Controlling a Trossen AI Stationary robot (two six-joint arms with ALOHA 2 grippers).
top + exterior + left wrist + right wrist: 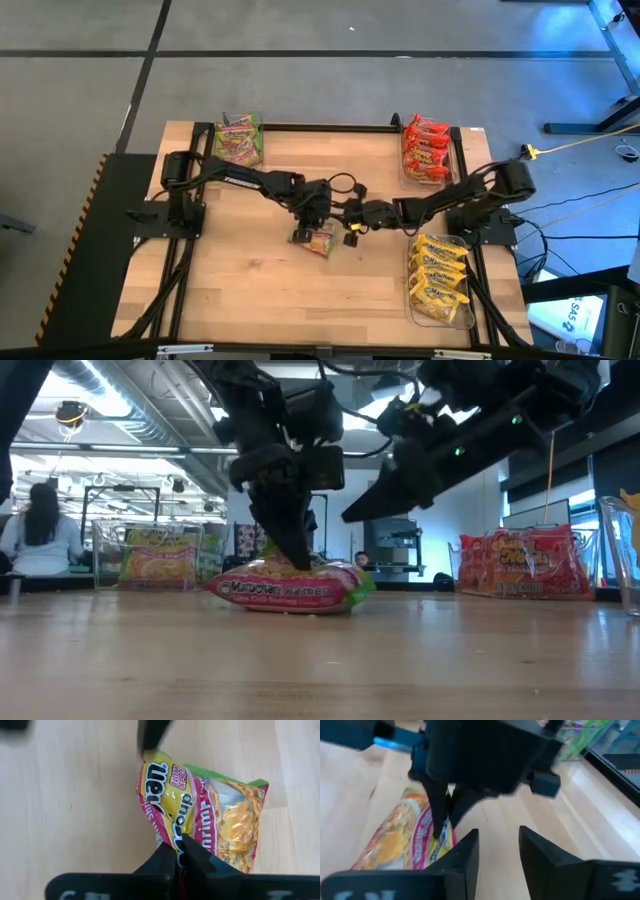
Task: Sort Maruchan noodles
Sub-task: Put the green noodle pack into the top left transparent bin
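Observation:
One green-pink Maruchan packet (317, 241) lies flat on the wood near the table's middle, also clear in the low view (288, 589). My left gripper (314, 221) stands over it, fingers pointing down and shut on its wrapper (178, 851). My right gripper (352, 228) hovers open just to the packet's right, raised above the table (362, 510), and touches nothing; its two fingers (499, 851) frame bare wood beside the packet (405, 840). The other packets sit sorted in clear bins. My left gripper pinches the packet's crinkly wrapper at its long side edge (170, 832) between the two fingertips (297, 560). The fingers come from above, pointing down. The film bunches up at the pinch, and the packet's underside rests on the table.
A clear bin of green-pink packets (238, 138) stands at the far left corner, a bin of red-orange packets (425, 150) at the far right, and a bin of yellow packets (440, 280) at the near right. A seated person (40, 535) shows beyond the table.

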